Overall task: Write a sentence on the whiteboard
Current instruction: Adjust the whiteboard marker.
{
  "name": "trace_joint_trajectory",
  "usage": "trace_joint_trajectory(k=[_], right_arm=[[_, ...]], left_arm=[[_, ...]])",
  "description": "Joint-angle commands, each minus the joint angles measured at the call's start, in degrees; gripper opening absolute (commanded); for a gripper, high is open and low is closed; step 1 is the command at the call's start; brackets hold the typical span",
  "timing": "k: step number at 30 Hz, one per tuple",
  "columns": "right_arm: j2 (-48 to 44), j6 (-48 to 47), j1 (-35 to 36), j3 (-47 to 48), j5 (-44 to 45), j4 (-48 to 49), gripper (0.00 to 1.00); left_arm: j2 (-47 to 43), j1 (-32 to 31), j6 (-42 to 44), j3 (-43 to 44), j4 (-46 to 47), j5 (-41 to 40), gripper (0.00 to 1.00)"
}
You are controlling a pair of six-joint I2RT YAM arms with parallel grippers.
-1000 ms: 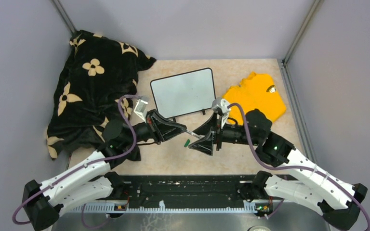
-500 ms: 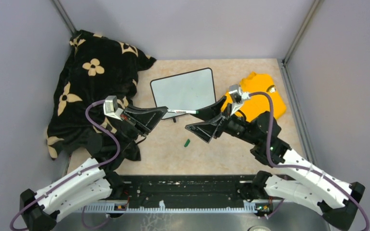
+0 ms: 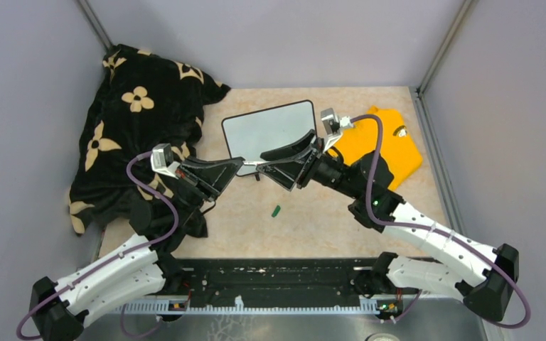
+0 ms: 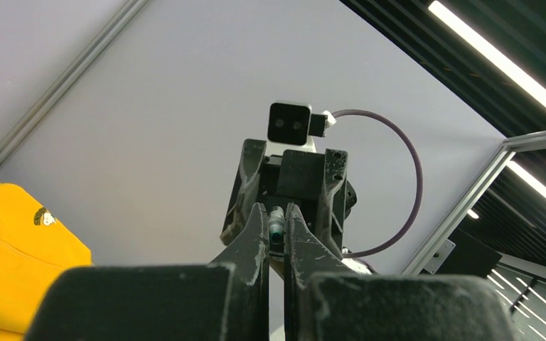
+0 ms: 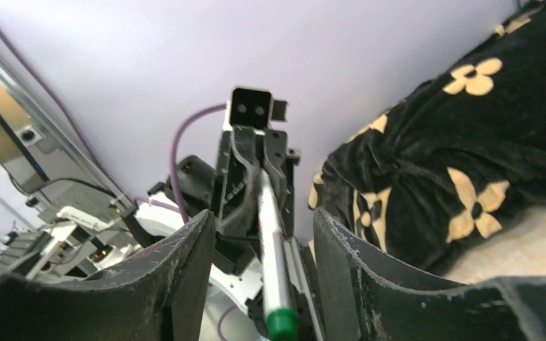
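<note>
- The left tool is pressed together on one end of the marker, holding it above the counter.
- The right tool is spread, its fingers on either side of the marker's green end and apparently not touching it.
- This looks like a handover. Centre the shaft between the fingers and close firmly before the left tool lets go.
- The whiteboard lies by the middle of the counter's far edge, between the blanket and the yellow shirt.
</note>
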Motion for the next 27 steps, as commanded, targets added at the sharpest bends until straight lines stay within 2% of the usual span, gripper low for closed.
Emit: trace_joint_trajectory(k=[1,6,14,27], right_arm=[[0.92,3.12,0.37,3.73,-1.4,7.95,0.5],[2.46,5.36,0.38,4.16,-2.65,10.62,0.39],[3.29,6.96,0.37,3.74,-3.48,11.54,0.45],[3.88,6.9,0.35,3.99,-1.46,10.69,0.34]], left_arm=[[-1.1,0.25,-1.28,-1.02,2.97,-0.64,0.0],[-0.89,0.23,-1.98,-1.38,3.9,-1.06,0.0],[-0.14,0.2,-2.5,-0.15,5.75,-1.97,0.0],[1.37,0.19,-2.7,1.35,5.1,-0.71,0.0]])
